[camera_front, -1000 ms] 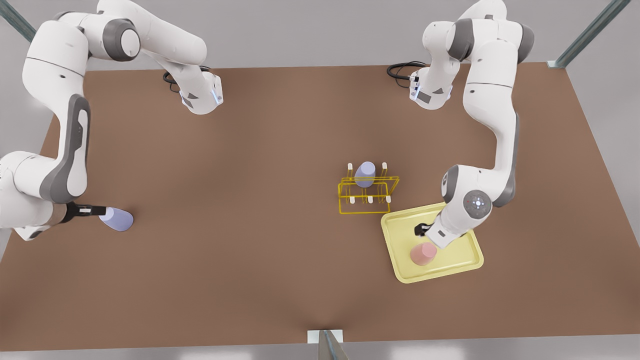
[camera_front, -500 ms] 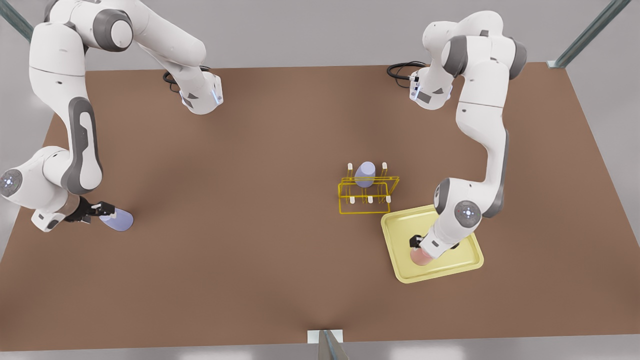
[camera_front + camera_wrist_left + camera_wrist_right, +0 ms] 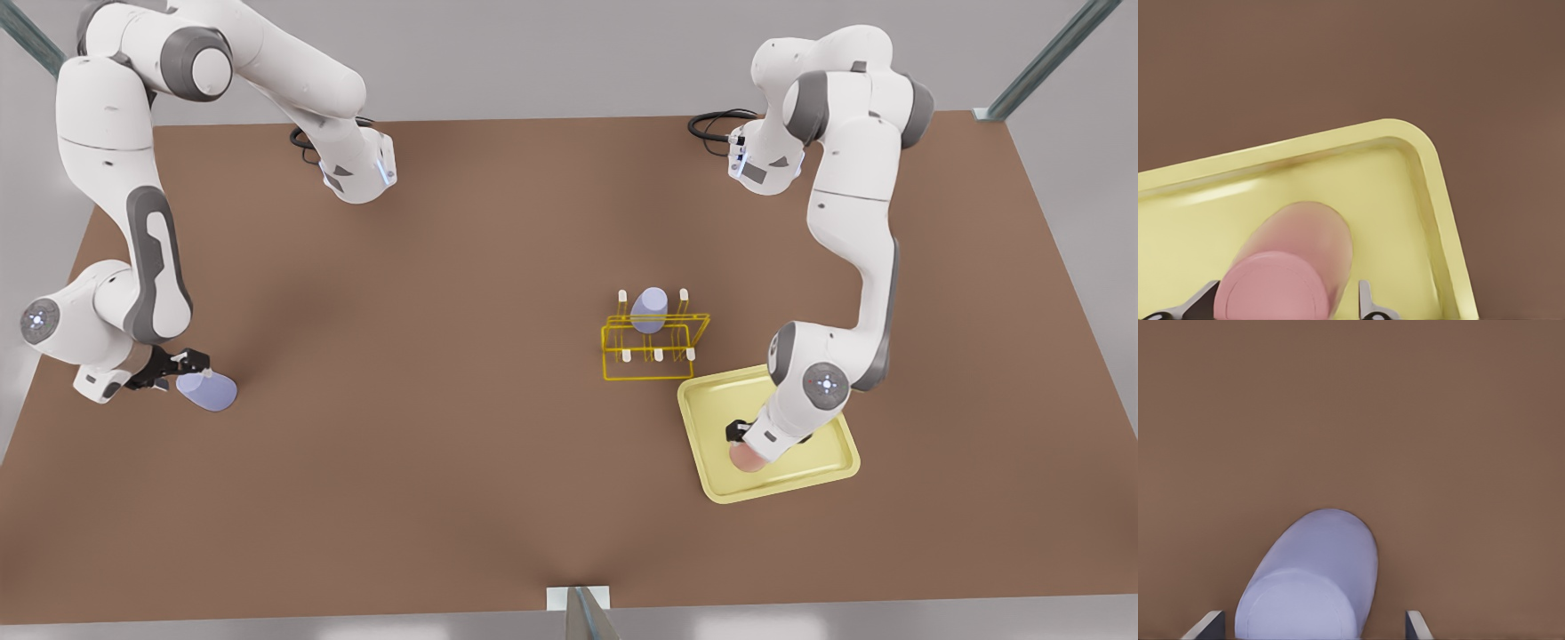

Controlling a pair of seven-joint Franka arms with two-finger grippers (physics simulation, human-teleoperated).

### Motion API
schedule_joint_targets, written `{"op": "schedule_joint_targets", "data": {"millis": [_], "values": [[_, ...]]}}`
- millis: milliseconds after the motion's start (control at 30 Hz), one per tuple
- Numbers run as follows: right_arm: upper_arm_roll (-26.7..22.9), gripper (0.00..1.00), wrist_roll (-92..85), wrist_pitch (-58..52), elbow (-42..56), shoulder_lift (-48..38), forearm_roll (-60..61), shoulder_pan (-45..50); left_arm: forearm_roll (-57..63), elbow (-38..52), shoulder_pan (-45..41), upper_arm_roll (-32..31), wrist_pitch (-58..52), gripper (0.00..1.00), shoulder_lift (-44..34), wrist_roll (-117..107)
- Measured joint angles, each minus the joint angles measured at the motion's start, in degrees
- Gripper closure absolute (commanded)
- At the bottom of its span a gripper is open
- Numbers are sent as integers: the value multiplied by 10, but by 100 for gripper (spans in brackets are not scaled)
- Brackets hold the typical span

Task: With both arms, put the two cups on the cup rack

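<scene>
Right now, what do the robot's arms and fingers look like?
Both arms are smooth, rounded and white with grey joint sections. A round glowing blue-white mark sits near each wrist. Black cables curl at each base. The left gripper and right gripper are small and black, with pale-tipped fingers.

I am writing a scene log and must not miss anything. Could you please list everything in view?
pink cup: one, pink, standing upside down on the tray
table cup: one, lavender, standing upside down on the table at the front view's left
racked cup: one, lavender, on the rack
rack: one, yellow wire, mid-table
tray: one, pale yellow, beside the rack
table: one, brown
left end effector: black, open, astride the pink cup
right end effector: black, open, astride the table cup
</scene>
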Motion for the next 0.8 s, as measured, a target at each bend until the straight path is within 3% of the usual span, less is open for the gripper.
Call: {"op": "schedule_joint_targets", "data": {"millis": [533, 567, 600, 800], "values": [[-10, 0, -13, 42, 0, 28, -29, 14, -1, 12, 1, 0, 1, 0, 22, -9], [-10, 0, -12, 44, 0, 29, -29, 16, 0, 12, 1, 0, 1, 13, 22, -10], [-10, 0, -12, 45, 0, 31, -29, 17, 1, 12, 1, 0, 1, 18, 22, -11], [-14, 0, -10, 53, 0, 38, -31, 18, 4, 12, 1, -1, 1, 18, 21, -16]]}}
